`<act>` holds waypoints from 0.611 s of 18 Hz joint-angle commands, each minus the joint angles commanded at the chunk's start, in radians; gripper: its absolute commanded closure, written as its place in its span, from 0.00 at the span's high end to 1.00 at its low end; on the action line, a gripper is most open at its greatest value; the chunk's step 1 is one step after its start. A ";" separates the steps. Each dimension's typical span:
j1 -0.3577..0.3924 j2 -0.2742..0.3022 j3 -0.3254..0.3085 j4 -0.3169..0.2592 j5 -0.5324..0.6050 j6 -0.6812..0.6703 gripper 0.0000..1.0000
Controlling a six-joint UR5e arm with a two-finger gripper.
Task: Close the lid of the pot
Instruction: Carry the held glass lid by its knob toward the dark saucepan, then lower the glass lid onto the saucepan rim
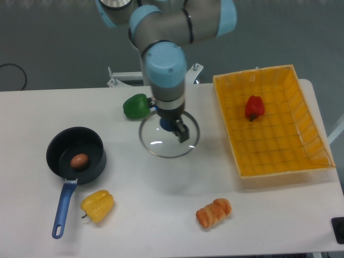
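Observation:
The pot (75, 156), dark with a long blue handle, sits uncovered at the left of the table with a brown egg (79, 160) inside. The pot lid (159, 142), a clear glass disc with a metal rim, hangs above the table's middle, to the right of the pot. My gripper (175, 127) is shut on the lid's blue knob, which shows only partly between the fingers. The lid casts a faint shadow on the table below it.
A green pepper (136, 106) lies just behind and left of the lid. A yellow pepper (97, 206) is near the pot handle, and a croissant (213, 212) lies at the front. The orange basket (279, 156) at right holds a red pepper (254, 107).

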 joint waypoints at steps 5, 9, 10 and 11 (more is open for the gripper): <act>-0.094 -0.037 0.018 -0.002 0.005 -0.077 0.56; -0.163 -0.081 0.049 -0.040 0.015 -0.123 0.56; -0.175 -0.098 0.075 -0.066 0.015 -0.140 0.56; -0.190 -0.113 0.104 -0.087 0.015 -0.160 0.56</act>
